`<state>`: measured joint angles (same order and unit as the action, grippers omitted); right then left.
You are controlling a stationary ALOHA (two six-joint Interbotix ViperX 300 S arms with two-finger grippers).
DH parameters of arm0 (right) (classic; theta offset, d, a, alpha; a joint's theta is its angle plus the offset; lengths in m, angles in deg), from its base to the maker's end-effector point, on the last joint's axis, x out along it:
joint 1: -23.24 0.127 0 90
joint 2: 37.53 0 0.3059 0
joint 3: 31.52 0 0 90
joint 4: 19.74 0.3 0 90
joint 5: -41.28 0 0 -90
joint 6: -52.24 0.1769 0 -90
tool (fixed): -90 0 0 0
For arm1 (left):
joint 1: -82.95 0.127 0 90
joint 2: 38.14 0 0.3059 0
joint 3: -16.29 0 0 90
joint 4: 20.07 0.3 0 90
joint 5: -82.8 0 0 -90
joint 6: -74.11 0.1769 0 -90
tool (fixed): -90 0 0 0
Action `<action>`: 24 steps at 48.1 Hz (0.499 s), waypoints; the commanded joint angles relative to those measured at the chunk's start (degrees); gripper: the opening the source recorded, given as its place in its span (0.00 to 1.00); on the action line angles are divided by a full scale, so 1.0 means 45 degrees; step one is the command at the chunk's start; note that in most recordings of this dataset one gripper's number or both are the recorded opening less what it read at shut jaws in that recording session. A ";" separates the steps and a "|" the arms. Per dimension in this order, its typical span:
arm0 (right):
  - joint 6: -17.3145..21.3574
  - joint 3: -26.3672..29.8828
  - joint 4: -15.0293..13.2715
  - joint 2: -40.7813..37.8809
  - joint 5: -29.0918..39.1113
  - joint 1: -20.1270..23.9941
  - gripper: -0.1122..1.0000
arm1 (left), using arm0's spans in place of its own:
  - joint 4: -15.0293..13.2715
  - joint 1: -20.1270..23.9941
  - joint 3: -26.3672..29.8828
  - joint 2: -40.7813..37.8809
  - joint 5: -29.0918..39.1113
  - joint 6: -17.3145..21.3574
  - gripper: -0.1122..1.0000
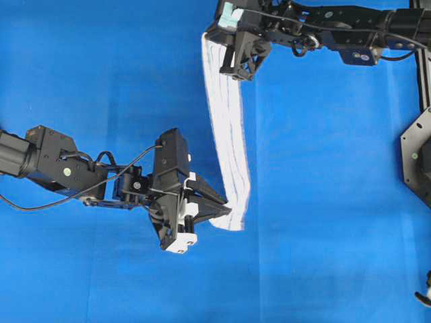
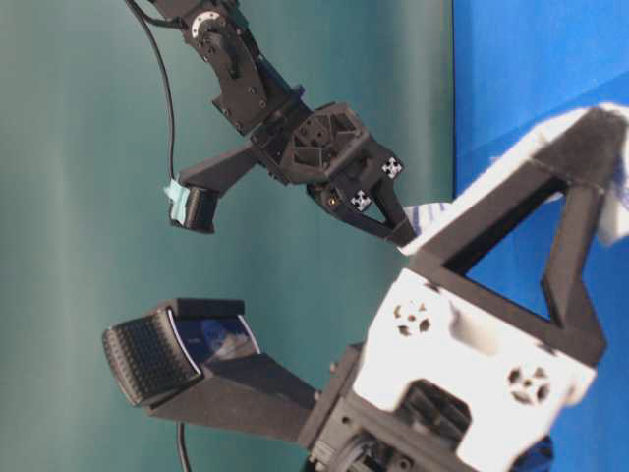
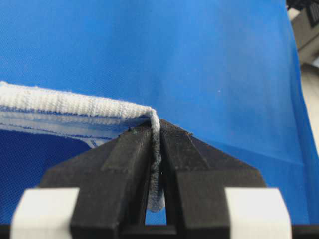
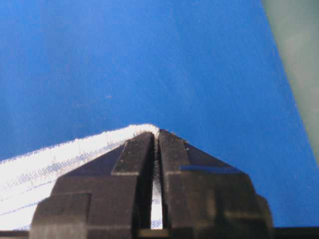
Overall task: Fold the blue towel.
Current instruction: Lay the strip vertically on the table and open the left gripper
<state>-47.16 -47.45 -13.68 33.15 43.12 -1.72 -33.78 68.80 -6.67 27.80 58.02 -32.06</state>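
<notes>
The blue towel [image 1: 227, 131], white with thin blue stripes, hangs as a narrow stretched band between both grippers above the blue table covering. My left gripper [image 1: 227, 214] is shut on its near corner, and the hem [image 3: 155, 149] shows pinched between the black fingers. My right gripper [image 1: 237, 73] is shut on the far corner. In the right wrist view the towel edge [image 4: 75, 149] runs off to the left from the closed gripper [image 4: 157, 135]. The table-level view shows a bit of striped towel [image 2: 432, 211] at the right gripper's tip.
The bright-blue table covering [image 1: 337, 202] spreads under everything. The right arm's base hardware [image 1: 421, 155] stands at the right edge. A teal-green backdrop [image 2: 98, 197] sits beyond the table's edge in the table-level view.
</notes>
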 commanded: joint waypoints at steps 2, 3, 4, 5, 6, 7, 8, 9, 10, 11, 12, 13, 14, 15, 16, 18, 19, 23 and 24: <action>-0.0020 0.0488 -0.0059 0.0098 0.0039 -0.0195 0.12 | 0.0039 -0.0625 0.0059 0.0469 -0.0117 0.0020 0.12; -0.0020 0.0508 -0.0078 0.0078 0.0078 -0.0195 0.12 | 0.0039 -0.0625 0.0039 0.0469 -0.0117 0.0020 0.12; -0.0020 0.0508 -0.0078 0.0059 0.0098 -0.0195 0.12 | 0.0020 -0.0625 0.0039 0.0430 -0.0117 0.0020 0.12; -0.0020 0.0508 -0.0078 0.0020 0.0137 -0.0195 0.12 | 0.0020 -0.0605 0.0039 0.0430 -0.0117 0.0020 0.12; -0.0020 0.0508 -0.0078 0.0000 0.0156 -0.0195 0.12 | 0.0020 -0.0586 0.0039 0.0430 -0.0117 0.0020 0.12; -0.0020 0.0508 -0.0078 -0.0020 0.0176 -0.0195 0.12 | 0.0000 -0.0586 0.0039 0.0430 -0.0117 0.0020 0.12; -0.0020 0.0508 -0.0078 -0.0039 0.0156 -0.0195 0.12 | 0.0000 -0.0566 0.0020 0.0410 -0.0098 0.0020 0.12; -0.0020 0.0508 -0.0059 -0.0059 0.0176 -0.0195 0.12 | -0.0020 -0.0566 0.0039 0.0410 -0.0078 0.0020 0.12; -0.0020 0.0508 -0.0059 -0.0059 0.0156 -0.0195 0.12 | -0.0039 -0.0547 0.0020 0.0391 -0.0078 0.0020 0.12; -0.0020 0.0508 -0.0059 -0.0078 0.0176 -0.0195 0.12 | -0.0059 -0.0527 0.0020 0.0410 -0.0078 0.0020 0.12; 0.0000 0.0508 -0.0078 -0.0098 0.0156 -0.0195 0.12 | -0.0078 -0.0508 -0.0020 0.0410 -0.0059 0.0020 0.12; 0.0000 0.0508 -0.0078 -0.0117 0.0156 -0.0195 0.12 | -0.0117 -0.0488 -0.0020 0.0410 -0.0059 0.0020 0.12; 0.0000 0.0508 -0.0078 -0.0137 0.0156 -0.0195 0.12 | -0.0156 -0.0488 -0.0039 0.0391 -0.0059 0.0020 0.13; 0.0000 0.0508 -0.0078 -0.0156 0.0156 -0.0195 0.12 | -0.0195 -0.0469 -0.0078 0.0410 -0.0059 0.0020 0.13; 0.0020 0.0508 -0.0059 -0.0176 0.0156 -0.0195 0.12 | -0.0234 -0.0469 -0.0117 0.0410 -0.0059 0.0020 0.13; 0.0020 0.0508 -0.0078 -0.0215 0.0117 -0.0195 0.12 | -0.0313 -0.0449 -0.0176 0.0410 -0.0039 0.0020 0.13; 0.0020 0.0508 -0.0059 -0.0234 0.0098 -0.0176 0.12 | -0.0352 -0.0449 -0.0215 0.0410 -0.0039 0.0020 0.13; 0.0020 0.0527 -0.0078 -0.0332 0.0098 -0.0195 0.12 | -0.0566 -0.0449 -0.0293 0.0430 -0.0039 0.0020 0.17; 0.0000 0.0527 -0.0078 -0.0352 0.0078 -0.0195 0.12 | -0.0625 -0.0449 -0.0293 0.0430 -0.0039 0.0020 0.20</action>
<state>-47.16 -46.75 -13.85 30.78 44.18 -1.81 -35.97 68.44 -8.34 27.80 58.11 -32.06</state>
